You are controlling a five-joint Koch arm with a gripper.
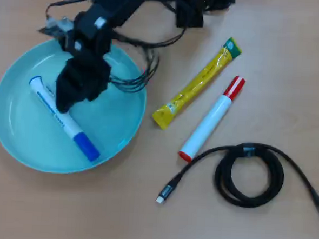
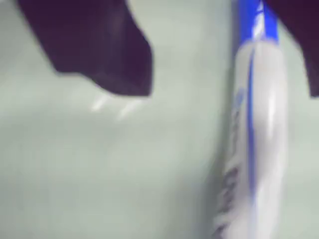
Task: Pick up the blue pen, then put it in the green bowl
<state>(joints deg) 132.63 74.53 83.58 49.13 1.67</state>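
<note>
The blue pen (image 1: 75, 129) lies flat inside the green bowl (image 1: 18, 127), running from upper left to lower right, with its blue cap at the lower right. My gripper (image 1: 64, 100) hangs over the pen's middle and hides part of the barrel. In the wrist view the pen (image 2: 259, 149) lies on the bowl's floor (image 2: 124, 174) close to the right jaw. My gripper (image 2: 219, 79) is open there: the left jaw stands well clear of the pen, so the pen is not clamped.
On the wooden table right of the bowl lie a yellow tube (image 1: 199, 84), a white marker with a red cap (image 1: 211, 120) and a coiled black cable (image 1: 248, 173). The arm's own wires (image 1: 135, 77) hang over the bowl's upper right rim.
</note>
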